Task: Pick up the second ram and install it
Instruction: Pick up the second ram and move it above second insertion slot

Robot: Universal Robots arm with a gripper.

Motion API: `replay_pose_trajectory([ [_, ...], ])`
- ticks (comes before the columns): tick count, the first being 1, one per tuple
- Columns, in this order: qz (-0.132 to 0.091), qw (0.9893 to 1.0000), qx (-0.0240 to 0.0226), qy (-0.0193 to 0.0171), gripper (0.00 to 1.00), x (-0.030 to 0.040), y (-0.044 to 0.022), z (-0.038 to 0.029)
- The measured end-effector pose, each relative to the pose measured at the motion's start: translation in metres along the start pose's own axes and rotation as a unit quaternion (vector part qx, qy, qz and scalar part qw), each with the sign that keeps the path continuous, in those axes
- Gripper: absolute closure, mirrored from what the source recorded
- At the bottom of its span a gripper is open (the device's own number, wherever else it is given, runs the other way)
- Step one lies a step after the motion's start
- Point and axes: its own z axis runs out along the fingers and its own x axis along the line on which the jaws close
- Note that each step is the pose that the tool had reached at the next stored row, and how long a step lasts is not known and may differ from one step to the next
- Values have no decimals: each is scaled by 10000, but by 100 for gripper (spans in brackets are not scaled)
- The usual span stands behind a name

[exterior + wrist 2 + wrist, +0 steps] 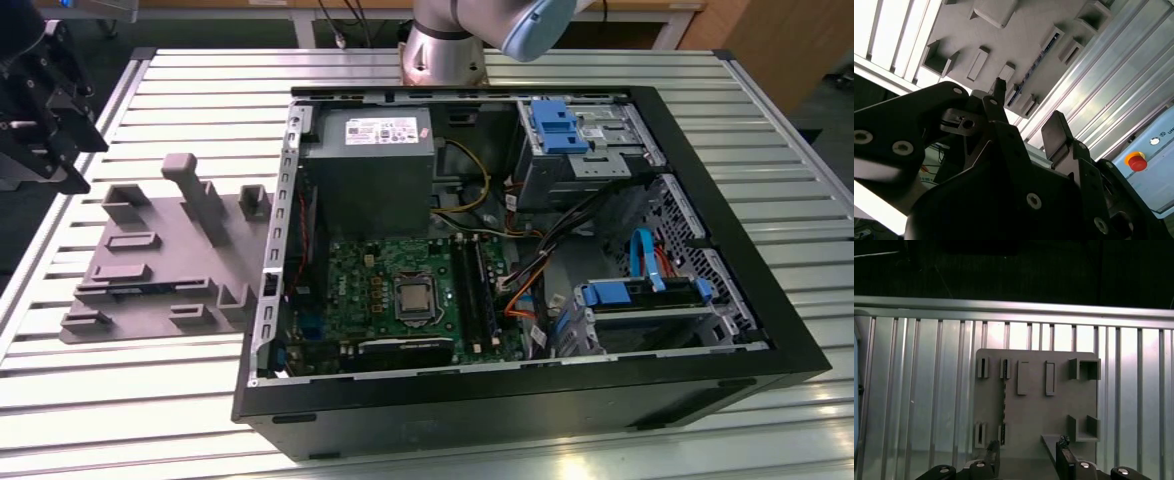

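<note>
Gripper (1026,460) part open, nothing held, over gray fixture (1034,410), second ram (1004,410) on edge in slot, nr one fingertip.

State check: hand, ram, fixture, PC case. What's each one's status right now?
hand: open, empty, clear of the ram.
second ram: standing on edge in the fixture's slots, not gripped.
gray fixture: flat on the slatted table, holding one ram.
PC case: lying on its side, side panel off, motherboard exposed.
</note>
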Motion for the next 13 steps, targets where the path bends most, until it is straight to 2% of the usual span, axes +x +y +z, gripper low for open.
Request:
replay_pose_trajectory([
  [6,0,10000,0,0,44,1,-1,19],
  [13,-1,10000,0,0,44,4,-3,77],
])
